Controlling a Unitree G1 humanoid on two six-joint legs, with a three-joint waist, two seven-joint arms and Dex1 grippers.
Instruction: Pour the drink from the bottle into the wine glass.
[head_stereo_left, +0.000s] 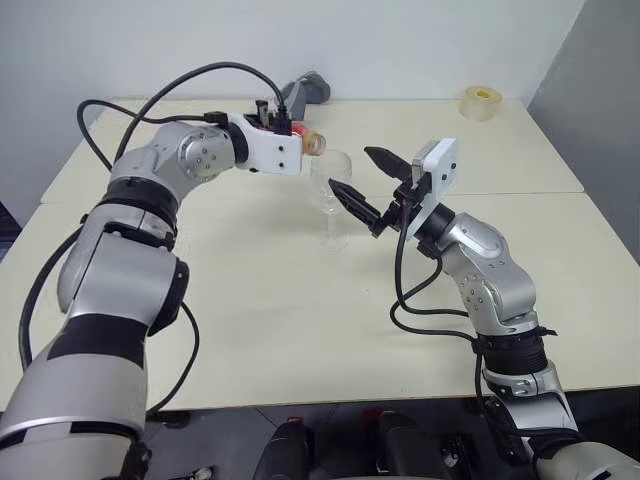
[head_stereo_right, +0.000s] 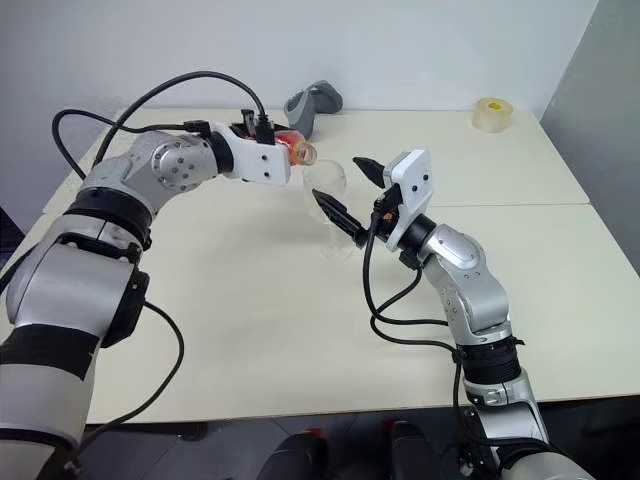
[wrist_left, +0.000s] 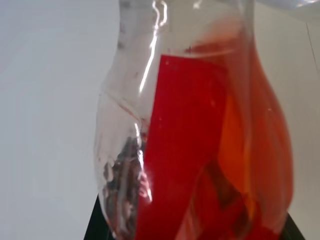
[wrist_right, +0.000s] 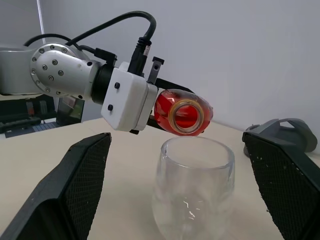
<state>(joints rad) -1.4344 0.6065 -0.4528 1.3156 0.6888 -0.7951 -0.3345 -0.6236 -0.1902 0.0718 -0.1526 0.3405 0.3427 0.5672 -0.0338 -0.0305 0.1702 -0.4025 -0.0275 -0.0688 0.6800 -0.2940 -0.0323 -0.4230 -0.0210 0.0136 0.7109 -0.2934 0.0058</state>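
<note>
My left gripper (wrist_right: 150, 102): clamped on the bottle (wrist_right: 181, 112), fingers mostly hidden behind it.
My right gripper (head_stereo_left: 362, 178): fingers wide apart beside the wine glass (wrist_right: 192, 187).
Drink (wrist_left: 195, 150): red; glass foot cut off.

Bright even light, soft shadows, glare streaks on the bottle (wrist_left: 200, 125) (blurred close-up)

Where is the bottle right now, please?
In the head views, the bottle is held in the left gripper, tipped on its side just above the rim of the wine glass near the middle of the table.
</note>
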